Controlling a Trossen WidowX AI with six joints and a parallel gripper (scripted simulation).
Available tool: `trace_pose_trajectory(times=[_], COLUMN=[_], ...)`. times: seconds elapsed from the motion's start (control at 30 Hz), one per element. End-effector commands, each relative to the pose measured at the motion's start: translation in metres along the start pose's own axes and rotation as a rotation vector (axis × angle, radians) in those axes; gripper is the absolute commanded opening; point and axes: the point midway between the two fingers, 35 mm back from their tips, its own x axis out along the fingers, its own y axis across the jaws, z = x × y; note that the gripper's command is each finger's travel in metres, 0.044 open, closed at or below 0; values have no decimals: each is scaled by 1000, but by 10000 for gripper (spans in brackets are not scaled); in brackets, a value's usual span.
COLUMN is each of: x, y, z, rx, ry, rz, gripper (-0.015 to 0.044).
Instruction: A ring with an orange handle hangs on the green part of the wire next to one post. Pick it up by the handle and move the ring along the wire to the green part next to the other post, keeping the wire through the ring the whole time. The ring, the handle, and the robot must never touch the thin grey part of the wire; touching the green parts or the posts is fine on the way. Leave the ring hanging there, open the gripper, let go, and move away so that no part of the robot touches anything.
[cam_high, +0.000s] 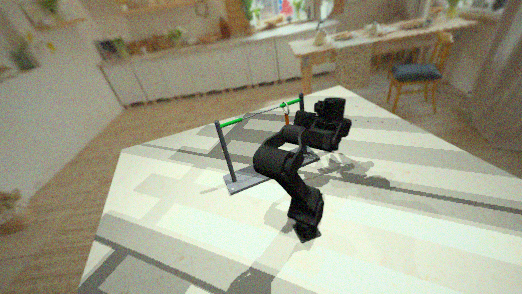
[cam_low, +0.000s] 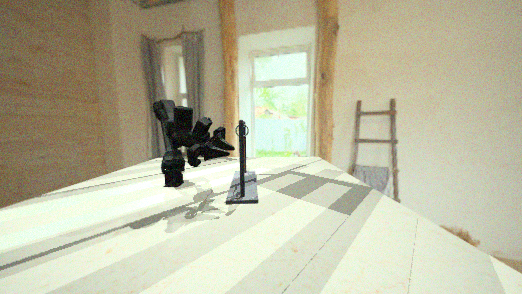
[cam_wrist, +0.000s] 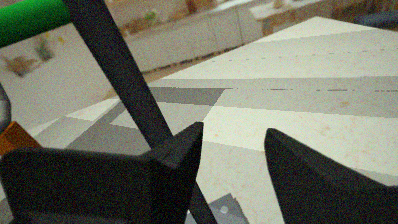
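The ring (cam_high: 288, 110) (cam_low: 236, 131) (cam_wrist: 4, 107) hangs on the far green part (cam_high: 295, 102) (cam_wrist: 32, 20) of the wire, beside the far post (cam_high: 301, 102) (cam_wrist: 120, 75). Its orange handle (cam_high: 287, 120) (cam_wrist: 16, 139) points down; in the wrist view it is at the left edge, partly behind the left finger. My gripper (cam_low: 231, 151) (cam_wrist: 233, 133) is partly open and empty, on the robot's side of the stand and below ring height. The post passes behind the left finger in the wrist view. The top view hides my fingertips.
The thin grey wire (cam_high: 262, 111) runs to the other green part (cam_high: 231, 122) at the near post (cam_high: 226, 152). Both posts stand on a grey base (cam_high: 245, 182) (cam_low: 252, 192) (cam_wrist: 230, 207). My arm partly covers the base in the top view.
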Motion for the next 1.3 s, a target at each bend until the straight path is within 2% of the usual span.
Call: trace_pose_trajectory(times=[0.0,0.43,0.67,1.07,1.27], x=[-13,-67,-65,-35,-32], y=[-2,22,24,53,56], z=[-35,-135,-134,-95,-92], rx=[-96,-368,-375,-406,-406], ry=[37,14,15,4,0], rz=[67,312,315,314,314], gripper=[160,160,160,160,160])
